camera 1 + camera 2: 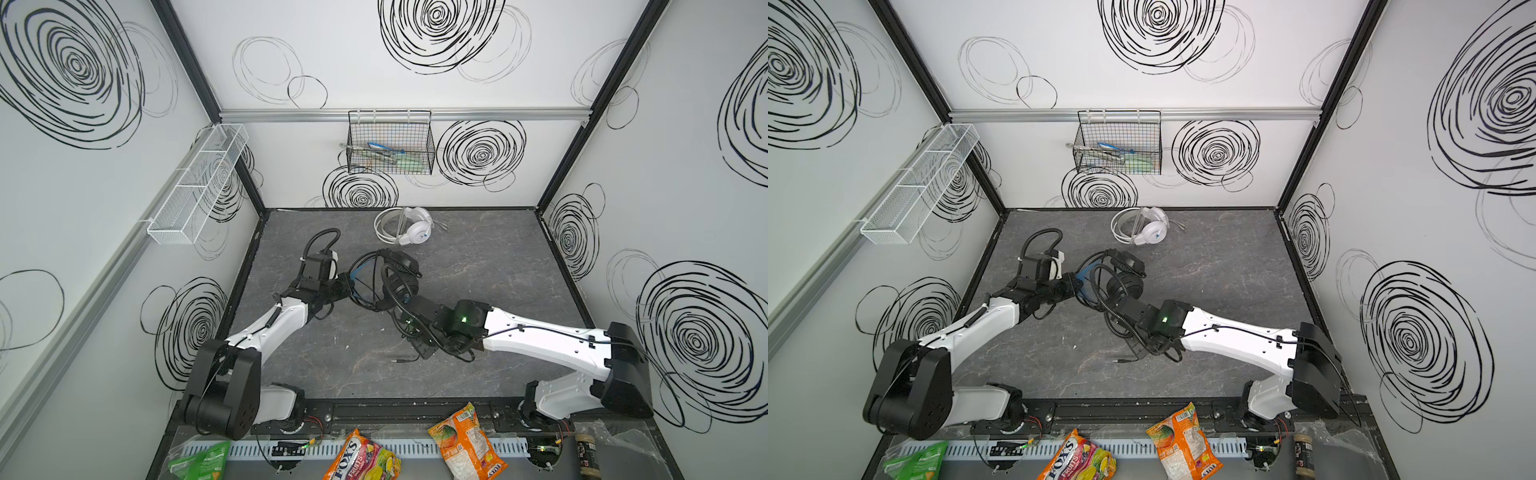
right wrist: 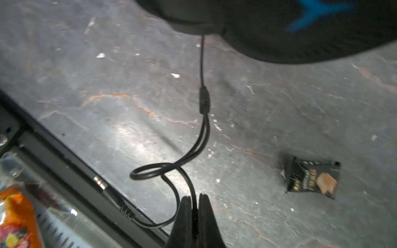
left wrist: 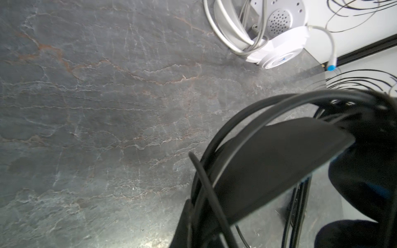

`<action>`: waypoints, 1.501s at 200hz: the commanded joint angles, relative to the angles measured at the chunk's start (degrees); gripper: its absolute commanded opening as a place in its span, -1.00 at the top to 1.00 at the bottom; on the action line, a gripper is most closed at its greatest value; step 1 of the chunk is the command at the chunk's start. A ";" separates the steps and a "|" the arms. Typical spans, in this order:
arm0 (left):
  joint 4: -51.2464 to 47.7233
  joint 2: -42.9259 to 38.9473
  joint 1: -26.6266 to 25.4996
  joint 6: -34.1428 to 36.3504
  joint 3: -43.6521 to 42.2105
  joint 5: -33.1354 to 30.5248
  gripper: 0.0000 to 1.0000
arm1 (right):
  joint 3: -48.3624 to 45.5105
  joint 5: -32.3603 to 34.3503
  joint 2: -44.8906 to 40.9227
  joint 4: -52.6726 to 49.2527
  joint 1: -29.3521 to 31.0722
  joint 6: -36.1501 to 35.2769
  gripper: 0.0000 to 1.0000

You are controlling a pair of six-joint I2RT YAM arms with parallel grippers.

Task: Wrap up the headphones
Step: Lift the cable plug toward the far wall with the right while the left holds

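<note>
My left tool (image 1: 348, 283) is clamped shut on the headband (image 3: 268, 161) of the black headset (image 1: 400, 281). The headset sits near the middle of the counter (image 1: 498, 266), a little toward its left edge. In the left wrist view I see several loops of its cable (image 3: 217, 137) lying over that headband.

My right tool (image 2: 194, 198) is closed on the same cable just past the splitter, with one thin lead pinched between the fingers. The cable hangs from the earcup down to the tool, and its slack curls in a small loop above the counter. The plug (image 1: 395, 361) hangs above the counter toward the near edge.

The white headset (image 1: 409, 230) rests at the middle of the far edge, well apart from both tools, its cord wound around it. A small dark wrapper (image 2: 311, 180) lies on the counter near my right tool.
</note>
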 commanded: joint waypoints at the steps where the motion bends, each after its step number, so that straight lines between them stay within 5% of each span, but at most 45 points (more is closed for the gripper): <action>1: 1.75 -3.91 -0.91 -3.63 4.36 5.87 1.00 | -5.27 1.69 -5.66 -0.33 -4.90 4.27 1.00; 34: -6.29 -6.43 -3.64 -3.01 6.96 6.93 1.00 | -13.18 1.73 -14.07 6.12 -16.54 5.41 1.00; 68: -9.08 -9.81 -9.59 -3.11 3.99 5.01 1.00 | -17.75 -2.28 -18.68 16.88 -31.90 -1.58 1.00; 136: -17.80 -14.65 -14.72 1.40 2.04 -4.36 1.00 | -2.04 -4.34 -10.18 22.30 -54.24 -12.96 1.00; 192: -22.58 -15.12 -14.85 6.59 4.38 -11.23 1.00 | 12.90 -1.85 -1.91 25.38 -55.76 -18.79 1.00; 300: -18.22 -21.52 -20.79 10.60 3.63 1.53 1.00 | 20.74 -0.60 5.08 26.79 -55.38 -24.34 1.00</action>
